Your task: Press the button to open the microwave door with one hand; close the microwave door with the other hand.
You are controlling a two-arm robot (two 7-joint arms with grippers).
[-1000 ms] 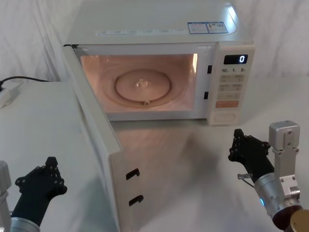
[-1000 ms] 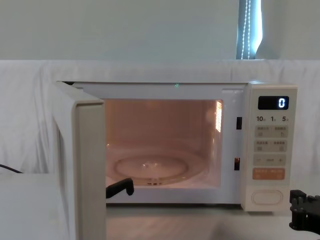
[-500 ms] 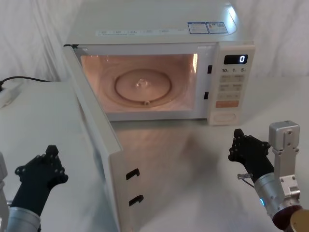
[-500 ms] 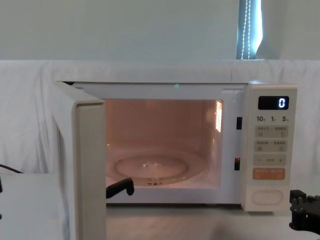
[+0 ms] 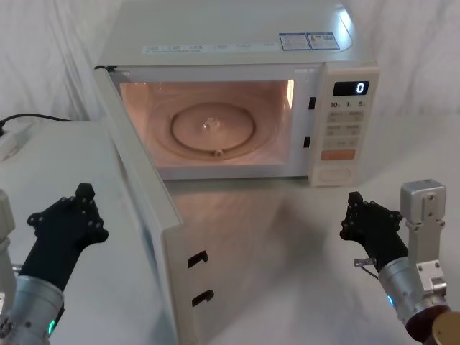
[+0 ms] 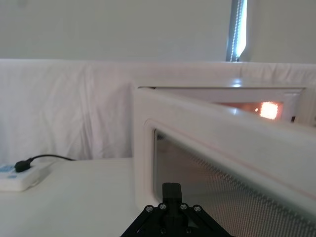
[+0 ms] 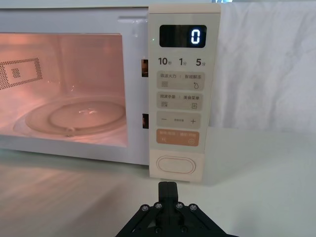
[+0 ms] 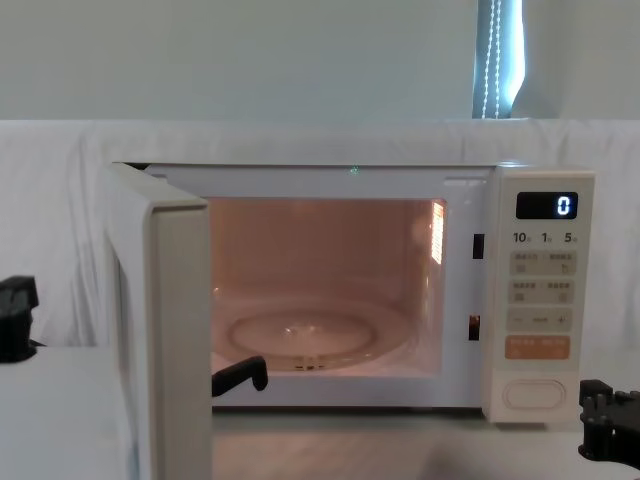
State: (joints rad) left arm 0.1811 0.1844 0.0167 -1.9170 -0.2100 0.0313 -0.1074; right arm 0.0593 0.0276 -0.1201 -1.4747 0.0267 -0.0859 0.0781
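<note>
Head view: microwave (image 5: 237, 43) at table rear, cavity lit. Microwave door (image 5: 140, 187) swung wide open, hinged at left, free edge toward robot. Button (image 5: 335, 173) at foot of keypad strip. Left gripper (image 5: 68, 219) raised on outer side of door, near it, not touching; jaws together. Right gripper (image 5: 368, 219) low in front of keypad, well short of it; jaws together.

Left wrist view: door window mesh close ahead of gripper tip.

Right wrist view: button (image 7: 176, 165) straight ahead, untouched.

Chest view: door (image 8: 165, 330) edge-on, display reads 0.
</note>
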